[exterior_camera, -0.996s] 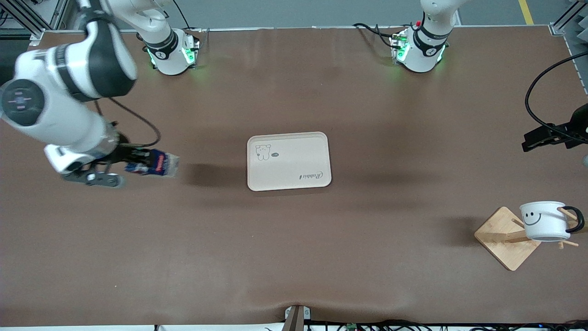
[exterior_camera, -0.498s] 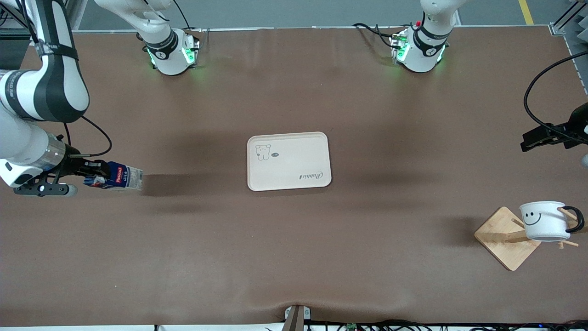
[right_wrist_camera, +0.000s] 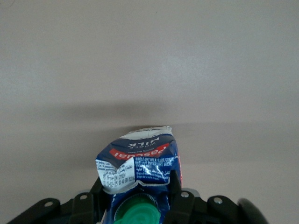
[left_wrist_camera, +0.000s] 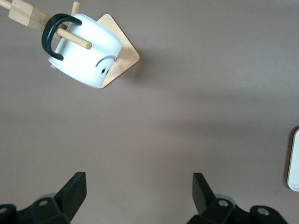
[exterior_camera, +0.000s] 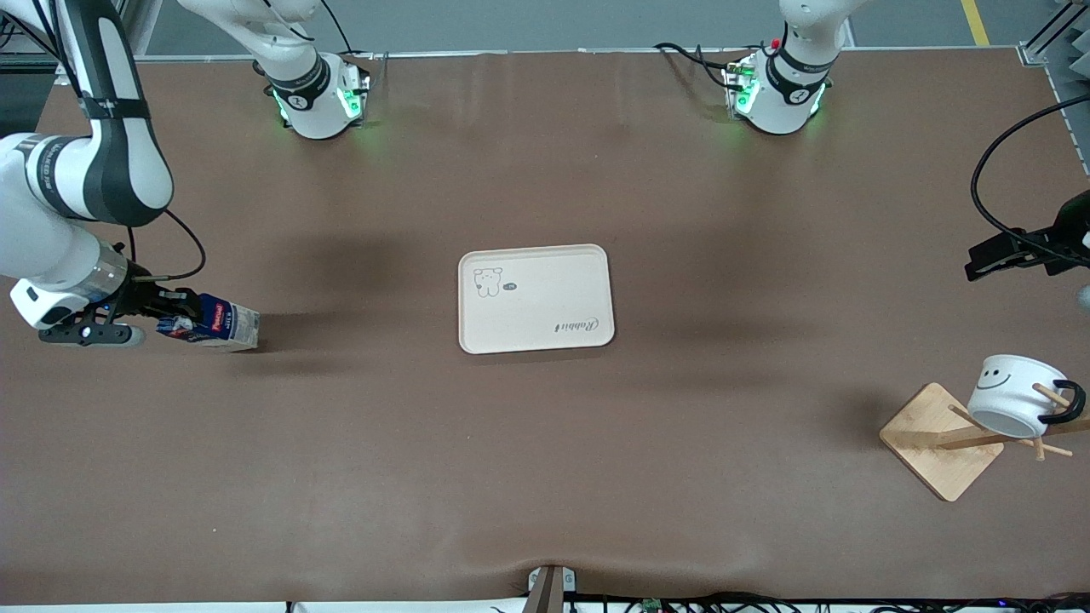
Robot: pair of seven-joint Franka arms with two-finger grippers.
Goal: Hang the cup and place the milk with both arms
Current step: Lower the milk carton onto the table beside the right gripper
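My right gripper (exterior_camera: pixel 174 319) is shut on the milk (exterior_camera: pixel 217 323), a dark blue carton held tilted and low over the table at the right arm's end. In the right wrist view the milk (right_wrist_camera: pixel 138 163) sits between the fingers (right_wrist_camera: pixel 175 186), its green cap toward the camera. The cup (exterior_camera: pixel 1013 396), white with a smiley face, hangs tilted by its black handle on a peg of the wooden rack (exterior_camera: pixel 932 438). My left gripper (exterior_camera: pixel 992 260) is open and empty over the left arm's end of the table. Its wrist view shows the cup (left_wrist_camera: pixel 86 51) well away from the gripper (left_wrist_camera: pixel 138 193).
A cream tray (exterior_camera: pixel 536 298) with a bear drawing lies at the table's middle; its edge shows in the left wrist view (left_wrist_camera: pixel 294 161). The rack's square base stands near the table's corner at the left arm's end, nearer the front camera than the tray.
My right gripper has carried the milk away from the tray toward the right arm's end of the table and lowered it. The cup has tilted on its peg. The left gripper has barely moved.
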